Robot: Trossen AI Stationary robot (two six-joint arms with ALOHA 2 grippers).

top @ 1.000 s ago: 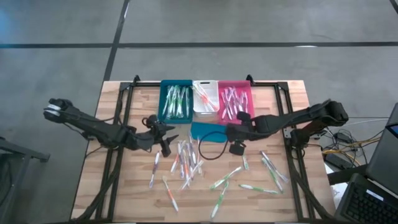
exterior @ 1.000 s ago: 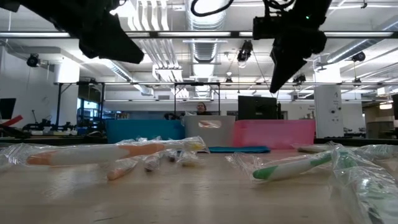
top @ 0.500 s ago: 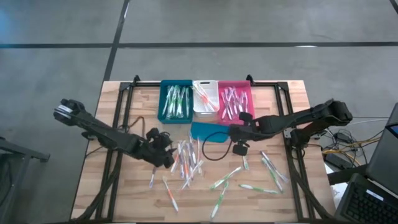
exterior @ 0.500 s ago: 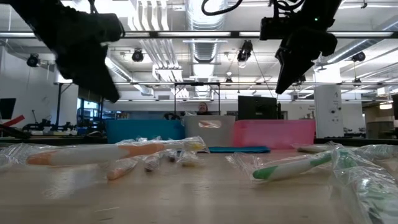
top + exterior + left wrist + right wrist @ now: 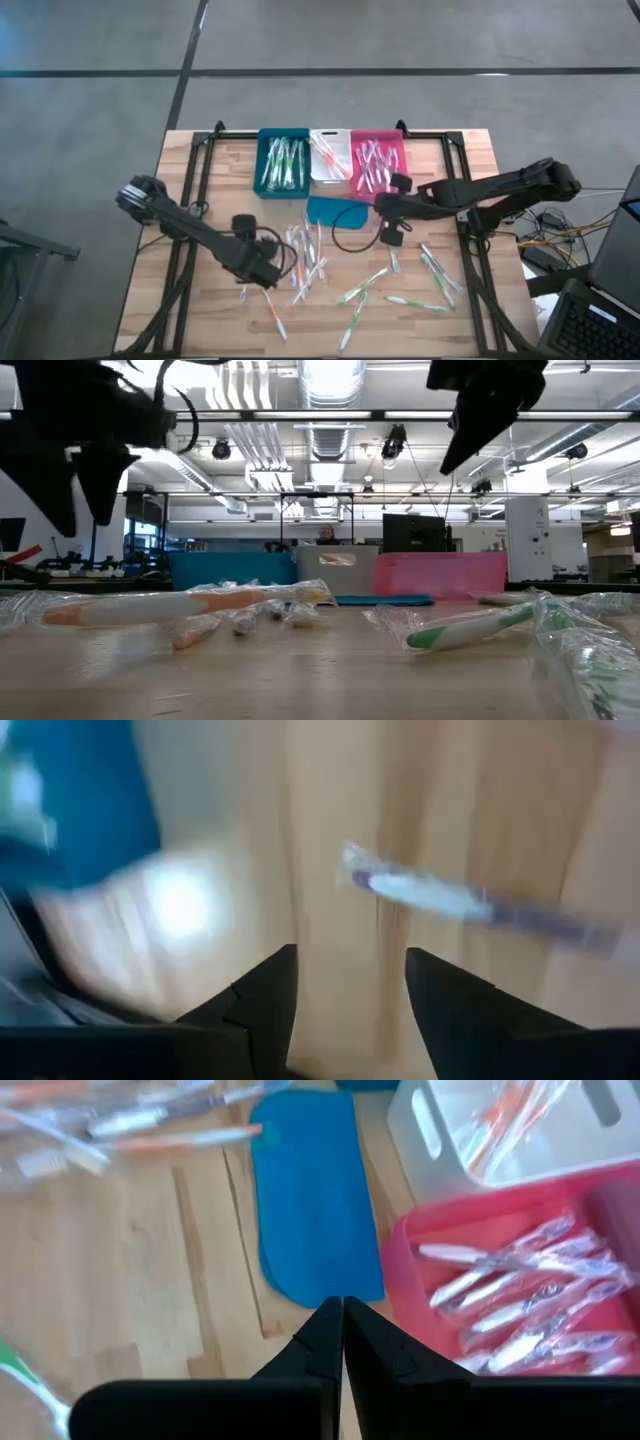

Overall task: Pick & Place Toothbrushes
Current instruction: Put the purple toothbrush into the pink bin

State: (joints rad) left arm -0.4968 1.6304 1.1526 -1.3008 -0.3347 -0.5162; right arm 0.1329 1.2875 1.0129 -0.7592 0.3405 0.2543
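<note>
Wooden desk [image 5: 200,300]: three bins [image 5: 330,160] part-filled, many toothbrushes [image 5: 300,262] loose before them; left gripper [image 5: 262,272] jaws released above these, right gripper [image 5: 398,185] jaws clenched empty beside the bins.

The left tool [image 5: 262,272] has swung from beside the teal plastic bin [image 5: 282,164] toward the near side of the wooden surface [image 5: 200,300], and now hangs with fingers apart over the left edge of the loose pile of wrapped white toothbrushes [image 5: 300,262]. The right tool [image 5: 392,238], fingers together and empty, has drifted slightly rightward below the pink plastic bin [image 5: 378,162].
</note>
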